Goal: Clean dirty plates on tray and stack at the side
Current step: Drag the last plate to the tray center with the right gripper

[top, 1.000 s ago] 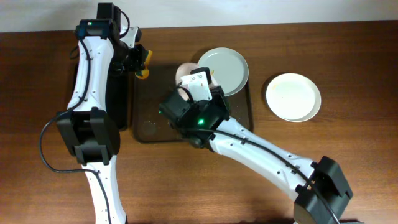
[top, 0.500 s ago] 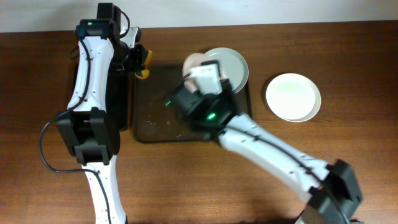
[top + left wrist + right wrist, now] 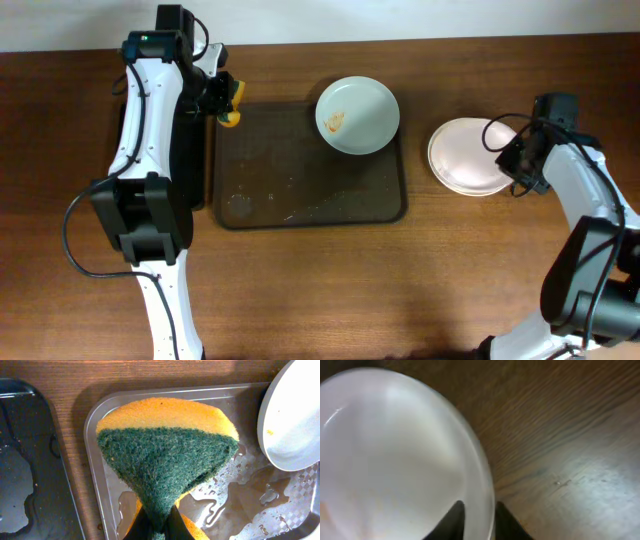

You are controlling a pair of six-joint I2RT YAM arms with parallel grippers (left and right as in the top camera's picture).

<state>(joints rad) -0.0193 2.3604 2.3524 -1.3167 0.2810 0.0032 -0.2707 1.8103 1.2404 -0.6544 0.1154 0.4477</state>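
Note:
The brown tray [image 3: 300, 185] holds the pale blue-green plate [image 3: 357, 115] at its far right corner, with an orange smear on it. My left gripper [image 3: 224, 100] is shut on a yellow-and-green sponge [image 3: 232, 108] above the tray's far left corner; the sponge [image 3: 165, 455] fills the left wrist view, with the plate's edge [image 3: 295, 415] at its right. My right gripper [image 3: 516, 158] is opening on the rim of a white plate [image 3: 462, 148], held on or just over a second white plate [image 3: 470, 188] on the table right of the tray. In the right wrist view my fingers [image 3: 475, 517] straddle that rim [image 3: 395, 460].
A black tray [image 3: 190, 150] lies left of the brown tray under my left arm, and it shows wet in the left wrist view [image 3: 25, 460]. Water and crumbs lie on the brown tray's floor [image 3: 235, 505]. Bare wooden table [image 3: 450, 280] surrounds the tray.
My right arm has swung from over the tray to the right, carrying a white plate onto the white plate beside the tray. The left arm and sponge have not moved.

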